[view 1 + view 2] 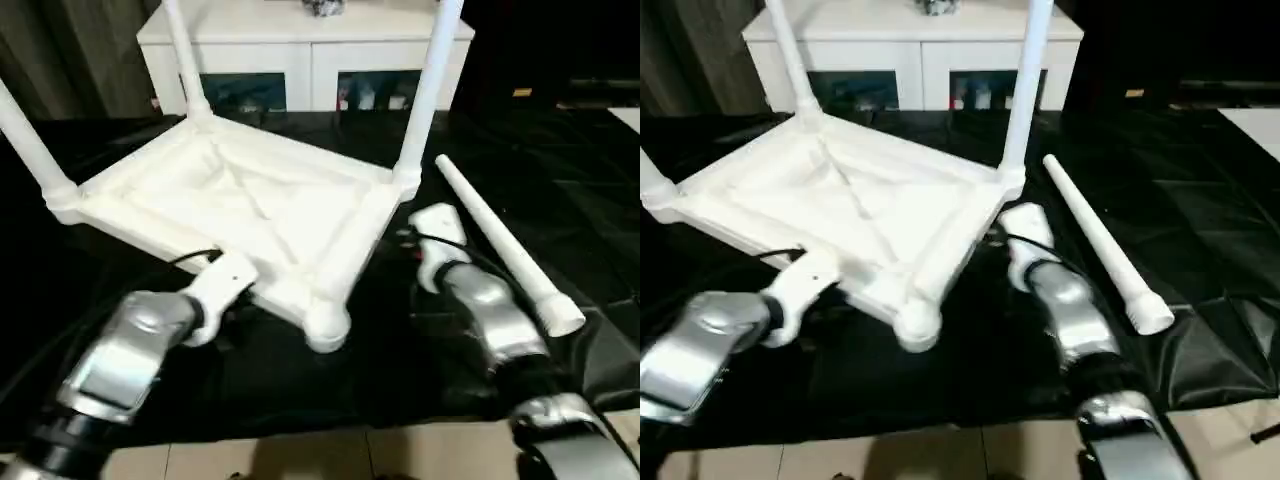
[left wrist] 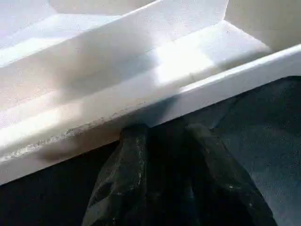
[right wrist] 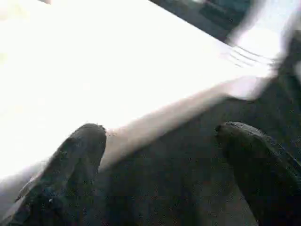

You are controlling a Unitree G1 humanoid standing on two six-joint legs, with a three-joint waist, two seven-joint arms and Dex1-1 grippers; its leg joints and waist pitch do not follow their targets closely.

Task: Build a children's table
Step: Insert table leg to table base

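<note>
Top (image 1: 250, 205) upside down mid-cloth (image 1: 600, 200), three legs socketed, near corner socket (image 1: 328, 325) empty. Fourth leg (image 1: 500, 245) loose beside right rim. Left gripper (image 2: 164, 141) at near rim, fingers slightly open. Right gripper (image 3: 160, 150) spread, empty, at right rim. Next, probably: grasp leg, seat in socket.

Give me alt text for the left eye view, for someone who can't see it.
An upside-down white plastic children's table lies on a black sheet, three round white legs standing in its corner sockets and the near socket empty. A fourth white leg lies loose to its right. Two silver forearms reach to the tabletop's near edges.
</note>
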